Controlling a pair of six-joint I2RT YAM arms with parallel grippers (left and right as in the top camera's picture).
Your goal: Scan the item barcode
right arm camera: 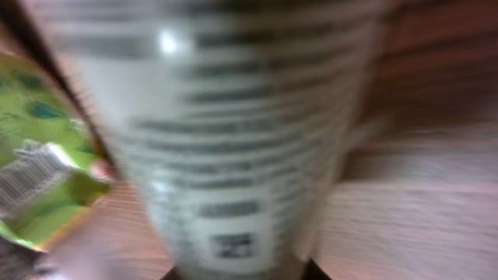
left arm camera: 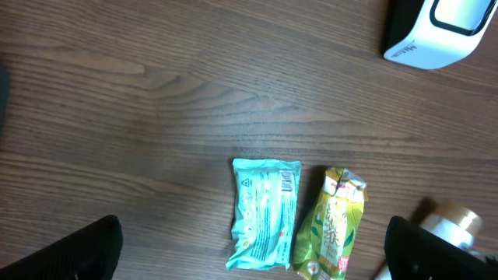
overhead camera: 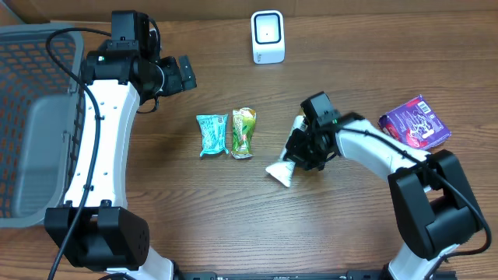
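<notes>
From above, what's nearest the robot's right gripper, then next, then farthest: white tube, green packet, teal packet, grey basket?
1. White tube: at the right gripper.
2. Green packet: toward the middle.
3. Teal packet: just past the green one.
4. Grey basket: far left edge.

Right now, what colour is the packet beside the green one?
The packet is pale turquoise with white print; the left wrist view shows it best.

Counted: one teal packet, one green packet, one purple packet, one white tube, one white scanner, one grey basket. Two robot arms counted: left arm, right arm.
</notes>
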